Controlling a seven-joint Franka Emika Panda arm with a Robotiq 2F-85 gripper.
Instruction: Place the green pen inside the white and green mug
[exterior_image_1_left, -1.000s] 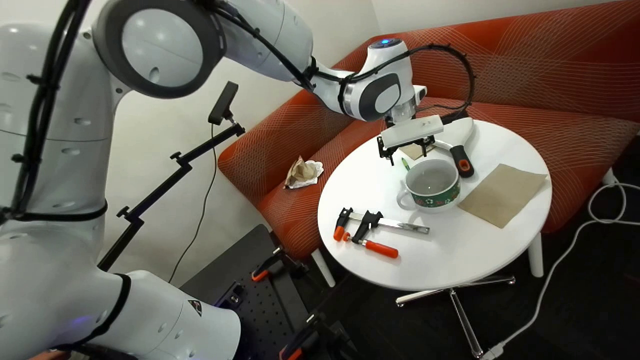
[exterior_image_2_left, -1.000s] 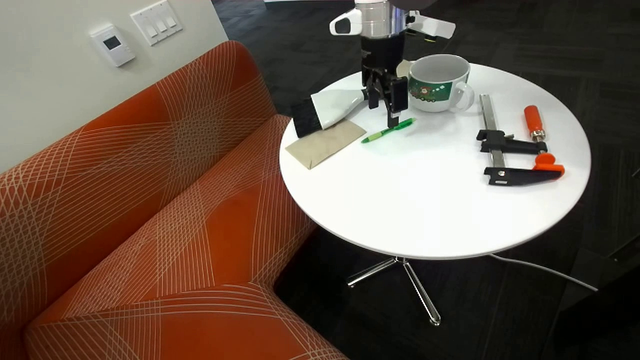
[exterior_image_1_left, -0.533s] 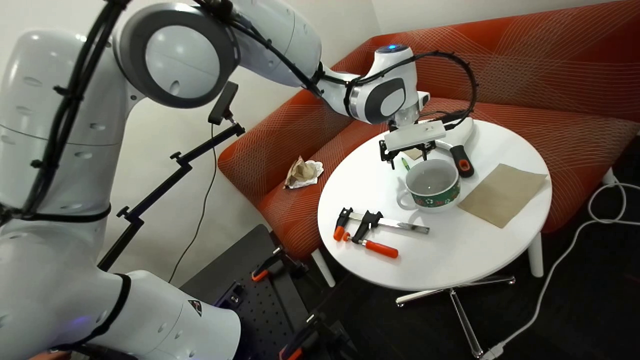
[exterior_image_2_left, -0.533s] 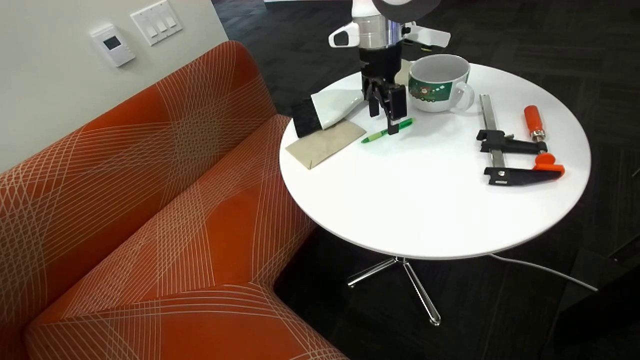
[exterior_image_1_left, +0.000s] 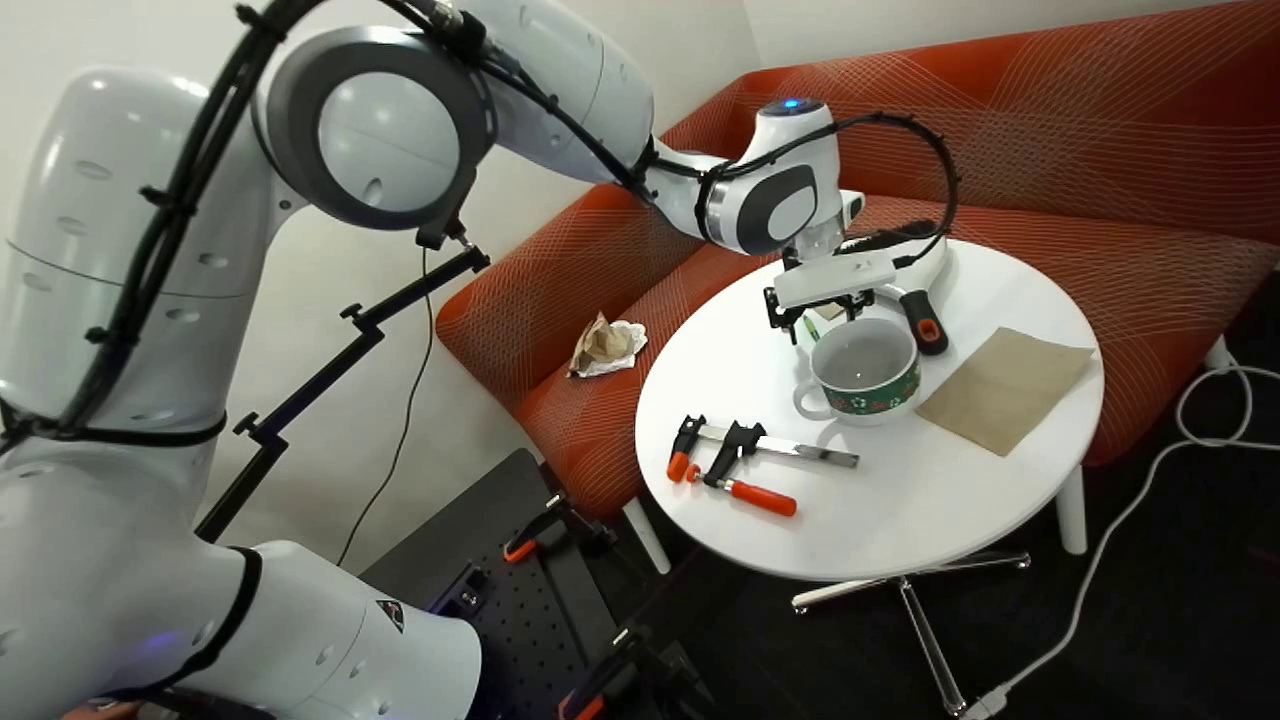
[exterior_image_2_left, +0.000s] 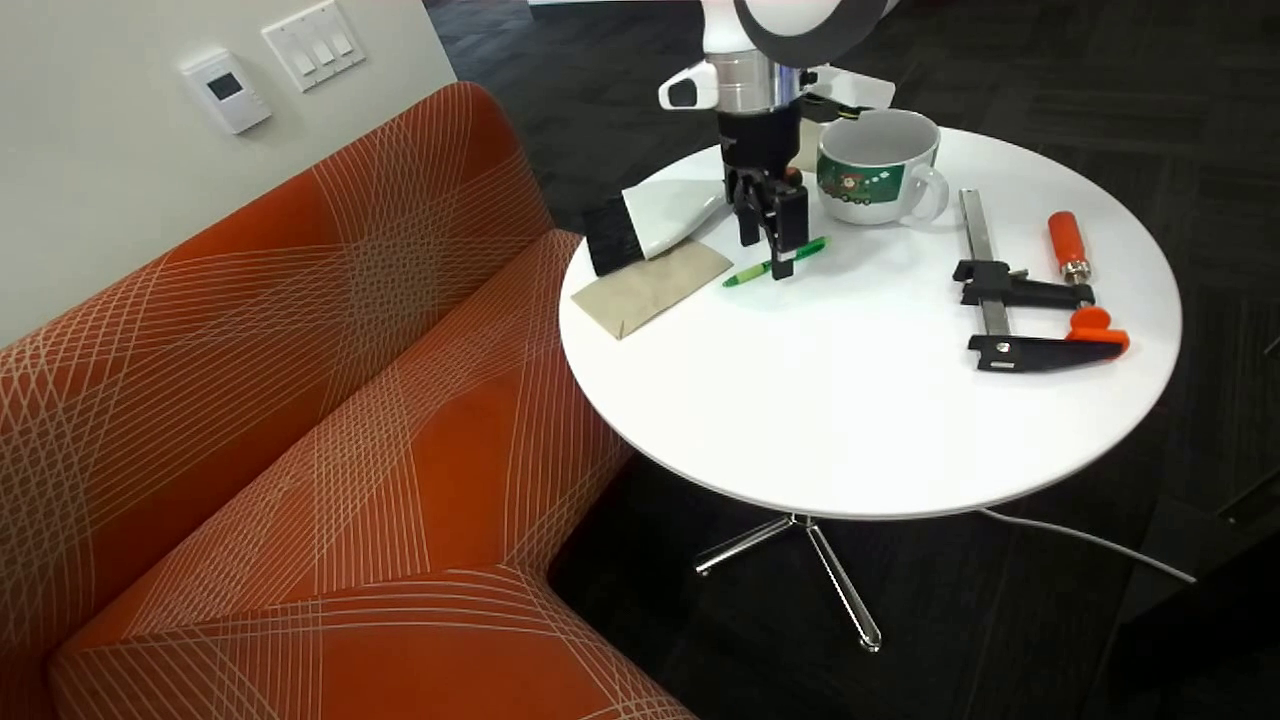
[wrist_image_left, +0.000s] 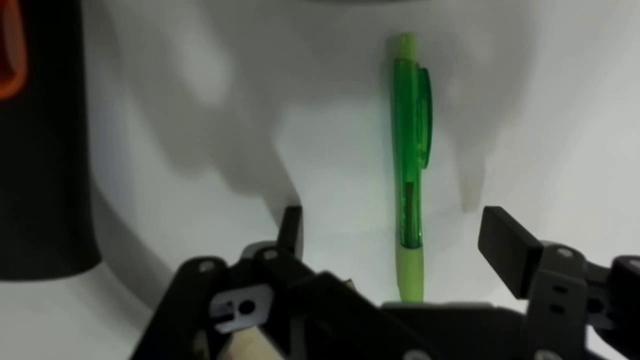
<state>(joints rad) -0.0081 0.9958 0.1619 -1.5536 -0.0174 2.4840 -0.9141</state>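
The green pen (wrist_image_left: 409, 150) lies flat on the white table, with a light green grip and a clip. It also shows in both exterior views (exterior_image_1_left: 811, 328) (exterior_image_2_left: 750, 273), partly behind a finger in one of them. My gripper (wrist_image_left: 392, 222) is open and empty, with its two fingers on either side of the pen and apart from it. In both exterior views the gripper (exterior_image_1_left: 823, 327) (exterior_image_2_left: 766, 252) hangs just above the pen. The white and green mug (exterior_image_1_left: 870, 400) (exterior_image_2_left: 860, 188) stands upright close beside the pen's clip end. The part of its inside that shows holds nothing.
A brush with a black and orange handle (exterior_image_1_left: 922, 322) (wrist_image_left: 45, 150) lies beside the mug and gripper. Its white body (exterior_image_2_left: 672, 215) rests by a tan pad (exterior_image_2_left: 655, 288). Another tan pad (exterior_image_1_left: 1005, 390) and an orange-handled clamp (exterior_image_1_left: 762, 497) (exterior_image_2_left: 1040, 350) lie on the round table.
My gripper has moved down toward the table and over the pen. It has stayed open. The pen and the mug have not moved.
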